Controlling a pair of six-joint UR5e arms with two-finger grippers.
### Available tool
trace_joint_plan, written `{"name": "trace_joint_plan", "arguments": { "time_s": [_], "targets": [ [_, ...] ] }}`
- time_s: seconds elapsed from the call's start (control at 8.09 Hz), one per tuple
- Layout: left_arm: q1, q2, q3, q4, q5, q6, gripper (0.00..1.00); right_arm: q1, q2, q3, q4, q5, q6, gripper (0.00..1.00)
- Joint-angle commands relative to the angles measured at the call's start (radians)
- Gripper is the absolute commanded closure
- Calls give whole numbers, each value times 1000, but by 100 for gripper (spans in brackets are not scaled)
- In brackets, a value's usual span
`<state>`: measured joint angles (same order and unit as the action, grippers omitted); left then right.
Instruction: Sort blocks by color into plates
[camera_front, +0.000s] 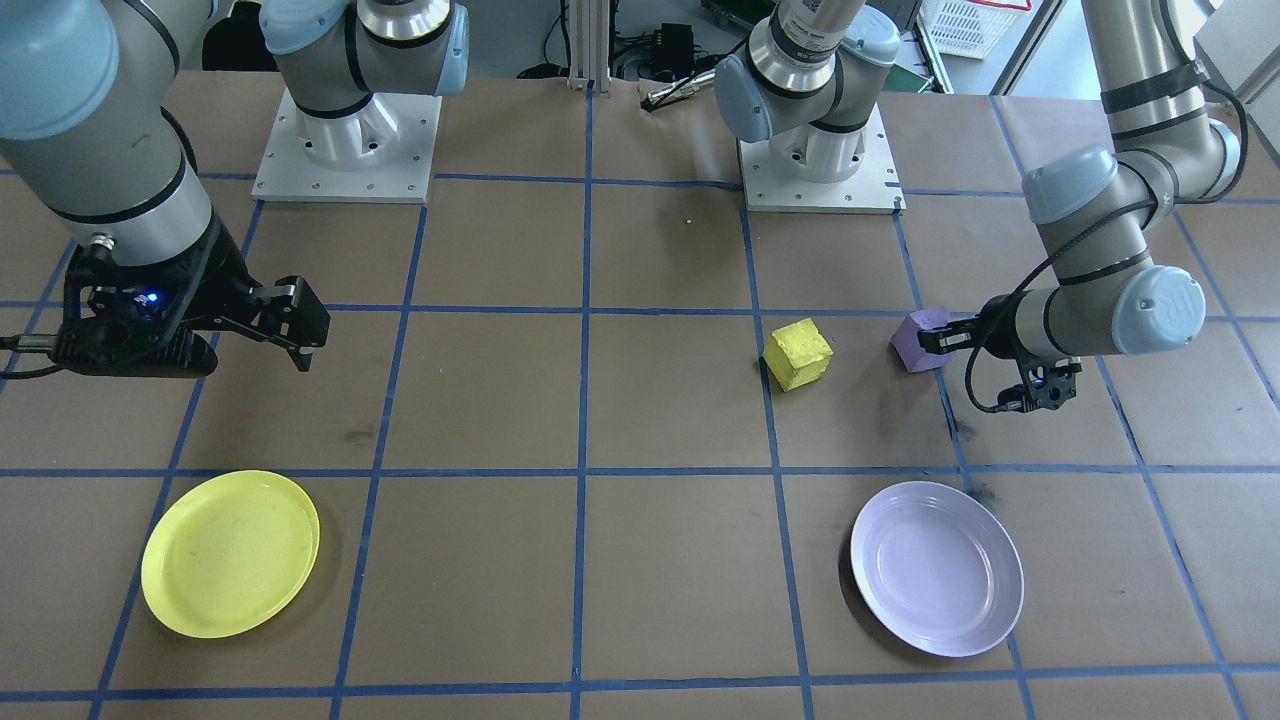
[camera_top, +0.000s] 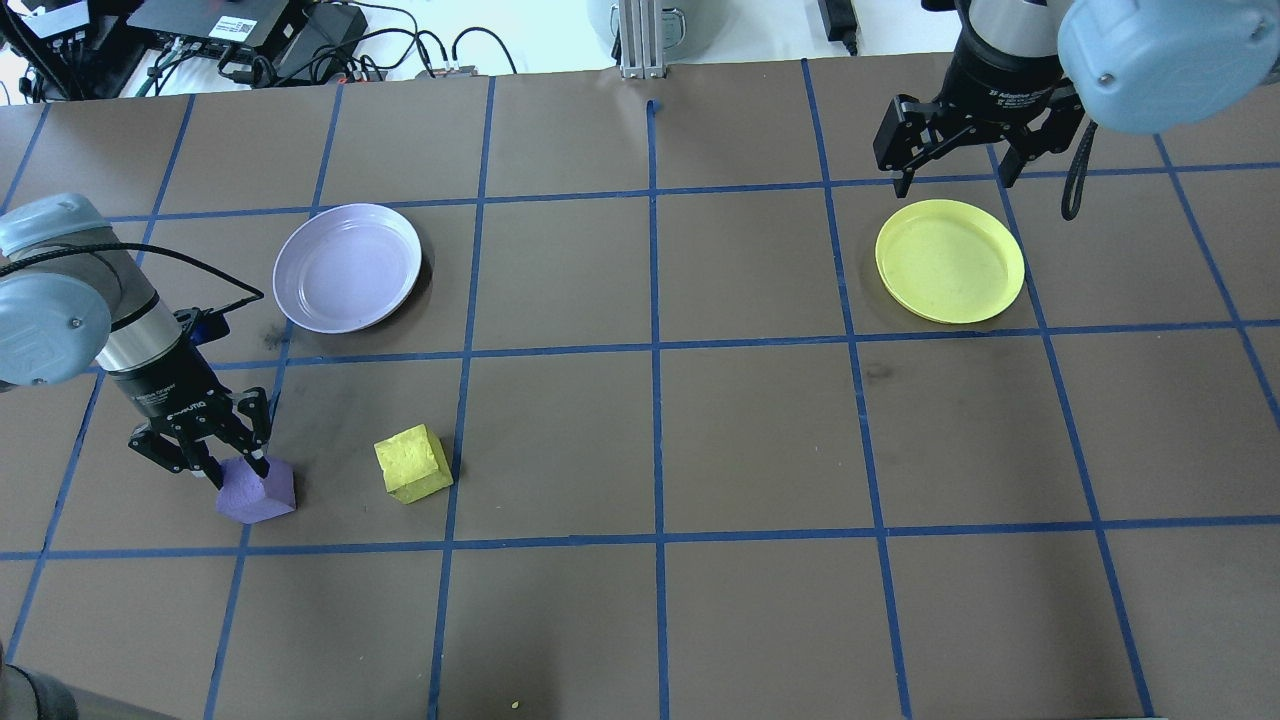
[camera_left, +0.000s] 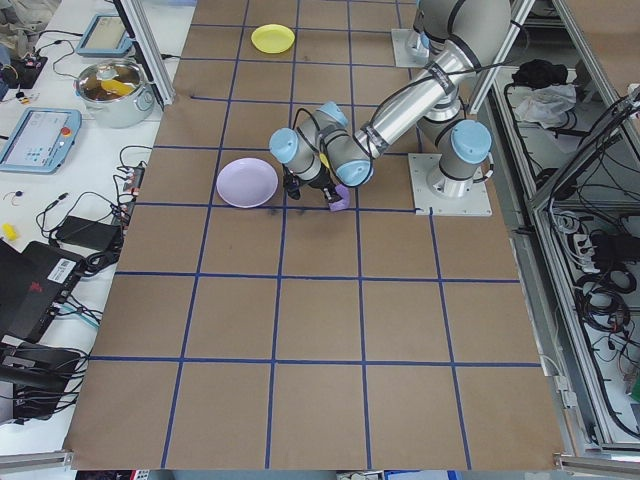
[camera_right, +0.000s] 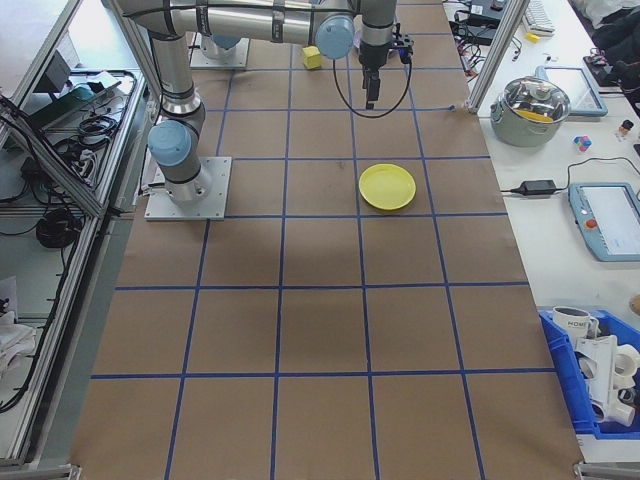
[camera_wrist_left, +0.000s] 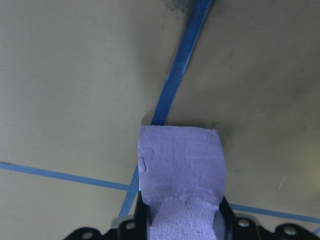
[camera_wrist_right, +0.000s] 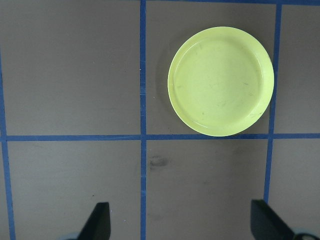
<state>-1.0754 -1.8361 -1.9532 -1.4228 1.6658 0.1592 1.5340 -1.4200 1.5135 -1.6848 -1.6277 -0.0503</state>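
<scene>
Brown paper crossed by blue tape lines covers the desk (camera_top: 640, 430). At far left, the left gripper (camera_top: 205, 465) has its jaws closed on the purple block (camera_top: 256, 491), near the lavender plate (camera_top: 347, 267), where it likely goes next. The yellow block (camera_top: 412, 463) waits beside it. The right gripper (camera_top: 953, 165), jaws open and empty, hangs by the yellow plate (camera_top: 949, 261). Its wrist lettering is unreadable.

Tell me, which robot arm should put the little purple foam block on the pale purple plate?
Left. The left gripper already straddles the purple foam block, near the lavender plate.
</scene>
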Motion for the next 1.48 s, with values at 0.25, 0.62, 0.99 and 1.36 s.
{"name": "trace_joint_plan", "arguments": {
  "time_s": [0.25, 0.62, 0.99, 1.36],
  "targets": [
    [12, -1, 258, -209, 17, 58, 100, -3, -20, -9, 10, 14, -12, 0],
    [-102, -110, 511, -203, -83, 112, 100, 1, -152, -4, 77, 14, 4, 0],
    [-156, -225, 600, -82, -92, 161, 100, 0, -105, -16, 65, 29, -6, 0],
    [-167, -284, 642, -51, -92, 160, 100, -3, -63, -22, 42, 54, -11, 0]
  ]
}}
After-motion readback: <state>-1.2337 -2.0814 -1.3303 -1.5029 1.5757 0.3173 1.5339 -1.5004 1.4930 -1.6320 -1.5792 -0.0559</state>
